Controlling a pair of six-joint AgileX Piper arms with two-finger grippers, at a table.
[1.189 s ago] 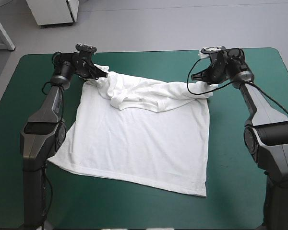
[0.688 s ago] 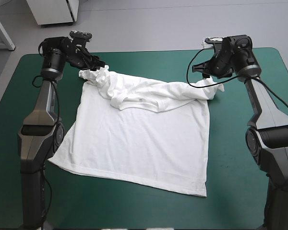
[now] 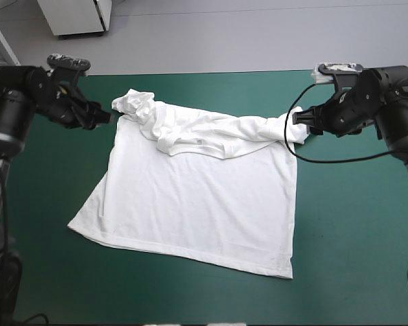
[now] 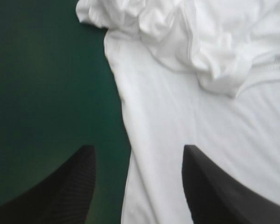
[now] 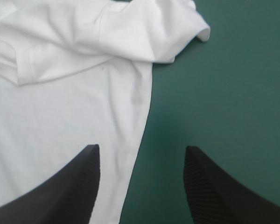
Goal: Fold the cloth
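The white T-shirt (image 3: 197, 190) lies spread on the teal-green table, its body flat toward the near edge and its sleeves and collar bunched in a ridge along the far side. My left gripper (image 3: 109, 117) hovers raised just off the shirt's far left corner, open and empty. In the left wrist view the shirt's left side edge (image 4: 126, 140) runs between the open left gripper (image 4: 137, 158) and the fingers (image 4: 70, 182) stand wide apart. My right gripper (image 3: 300, 125) hovers by the crumpled right sleeve (image 3: 294, 125), open too. The right wrist view shows the right gripper (image 5: 142, 156) above the shirt's right edge (image 5: 140, 121).
Bare teal-green cover (image 3: 353, 224) surrounds the shirt on the left, right and near sides. A black cable loops from the right wrist over the shirt's far right corner.
Both grippers have opened and let go of the shirt's far corners. Both arms have risen and drawn outward, away from the shirt. The bunched far edge has settled on the table.
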